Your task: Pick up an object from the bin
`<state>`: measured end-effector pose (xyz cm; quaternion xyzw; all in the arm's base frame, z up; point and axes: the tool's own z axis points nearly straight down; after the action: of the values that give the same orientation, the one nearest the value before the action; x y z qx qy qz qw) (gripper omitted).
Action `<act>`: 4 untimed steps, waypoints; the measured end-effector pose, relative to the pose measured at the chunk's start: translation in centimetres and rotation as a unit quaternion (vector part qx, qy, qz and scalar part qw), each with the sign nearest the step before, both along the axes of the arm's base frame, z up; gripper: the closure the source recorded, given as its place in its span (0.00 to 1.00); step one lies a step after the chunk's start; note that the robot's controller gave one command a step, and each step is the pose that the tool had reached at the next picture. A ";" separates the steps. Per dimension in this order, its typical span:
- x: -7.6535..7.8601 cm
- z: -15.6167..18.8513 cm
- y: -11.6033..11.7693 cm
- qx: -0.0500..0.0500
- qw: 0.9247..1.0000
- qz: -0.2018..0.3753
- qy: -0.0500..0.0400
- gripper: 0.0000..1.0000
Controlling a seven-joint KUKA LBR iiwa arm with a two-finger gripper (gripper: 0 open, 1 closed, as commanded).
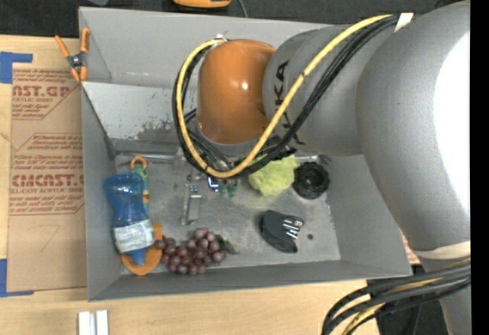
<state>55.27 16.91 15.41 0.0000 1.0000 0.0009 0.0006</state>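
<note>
We're hovering the gripper (191, 203) near the purple grapes (195, 249), can't tell if it's spread or pinched; we're guessing they're light, bumpy, slippery, best grabbed across the middle

Grey arm (359, 81) in from right, orange wrist cover (229, 89), looped cables (180, 100), end effector (193, 197) beneath

The bin (122, 104) is plain grey, its floor scuffed with darker specks. At lower left lies a blue bottle (126, 207) with orange at both ends and a pale silvery label. Beside it, at the bottom centre, is a dark purple bunch of grapes (195, 251). A yellow-green crumpled thing (275, 175) lies at the centre, a black round thing (311, 180) to its right, and a black oval thing (279, 232) with thin white stripes below them. The arm (412, 112) is grey, its wrist cover (233, 92) glossy orange, its cables (306, 77) yellow and black.
</note>
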 end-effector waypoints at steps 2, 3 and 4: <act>-0.9 -4.2 -5.6 0.000 1.000 0.000 0.002 0.00; -4.8 -5.4 -2.6 0.002 0.998 0.059 -0.002 0.00; -2.9 -8.4 -7.7 0.000 1.000 0.028 -0.002 0.00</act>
<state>52.40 9.20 7.04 -0.0282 0.9996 0.0011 0.0026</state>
